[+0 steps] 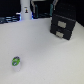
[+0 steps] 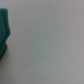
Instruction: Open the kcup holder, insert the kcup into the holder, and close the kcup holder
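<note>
The kcup holder (image 1: 64, 25) is a black box with two front panels. It stands on the white table at the back, on the exterior view's right, with its drawer shut. The kcup (image 1: 16, 62), a tiny white pod with a green-and-blue top, sits alone on the table near the front, on the exterior view's left, far from the holder. The gripper fingers show at the top centre of the exterior view. The wrist view shows mostly bare white table and a blurred teal shape (image 2: 5, 30) at its edge; it is likely a gripper finger.
A white upright shape (image 1: 26, 10) with a blue glow beside it stands at the table's back edge; it may be part of the arm. Dark clutter (image 1: 10, 19) lines the back on the exterior view's left.
</note>
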You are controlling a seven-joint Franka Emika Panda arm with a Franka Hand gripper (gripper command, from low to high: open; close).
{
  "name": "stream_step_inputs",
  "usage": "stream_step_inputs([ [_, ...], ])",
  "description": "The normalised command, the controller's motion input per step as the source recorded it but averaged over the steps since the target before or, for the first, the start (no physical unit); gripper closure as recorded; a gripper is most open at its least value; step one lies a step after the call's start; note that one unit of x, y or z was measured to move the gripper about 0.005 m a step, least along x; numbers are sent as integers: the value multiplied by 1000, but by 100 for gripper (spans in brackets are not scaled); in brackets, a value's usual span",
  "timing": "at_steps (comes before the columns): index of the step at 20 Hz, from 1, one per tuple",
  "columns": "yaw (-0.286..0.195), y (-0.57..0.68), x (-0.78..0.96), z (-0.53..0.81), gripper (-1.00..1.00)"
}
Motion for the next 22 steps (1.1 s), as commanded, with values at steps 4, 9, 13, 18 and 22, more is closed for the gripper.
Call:
stream_step_inputs([
  [4,-140,519,-223,197,-100],
  [9,-169,561,-318,120,-100],
  [13,-200,593,-353,32,-100],
  [18,-195,598,-383,1,-100],
  [22,-183,613,-373,-64,-100],
])
